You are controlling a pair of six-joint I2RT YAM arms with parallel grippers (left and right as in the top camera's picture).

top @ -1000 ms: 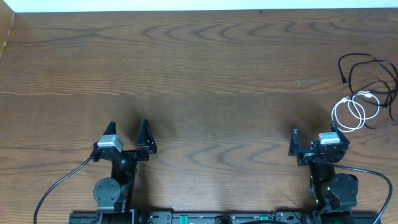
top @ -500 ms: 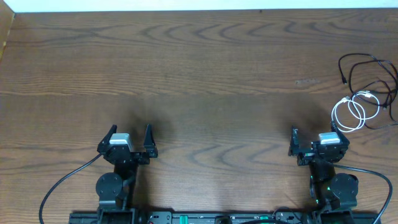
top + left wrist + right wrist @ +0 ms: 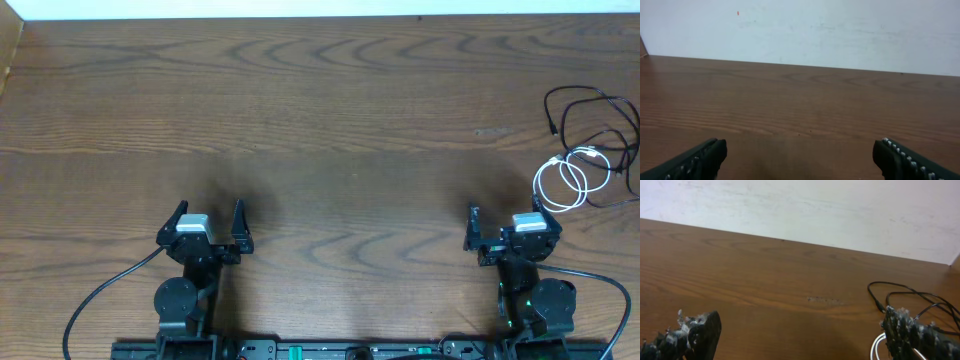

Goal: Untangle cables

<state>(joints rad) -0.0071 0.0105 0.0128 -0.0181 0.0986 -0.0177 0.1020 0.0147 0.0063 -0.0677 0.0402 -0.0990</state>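
White cable (image 3: 562, 183) and black cable (image 3: 600, 125) lie crossed on the counter (image 3: 320, 120), near the right end effector (image 3: 505, 215), beyond it to its right. The right end effector and the left end effector (image 3: 208, 212), well apart from it, stand wide open and empty.

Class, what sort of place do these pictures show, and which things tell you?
Probably a robotics lab bench: a black left robot arm and right robot arm mounted along a brown wooden table, a white wall behind, and a thin white cord overlapping a thin black cord.
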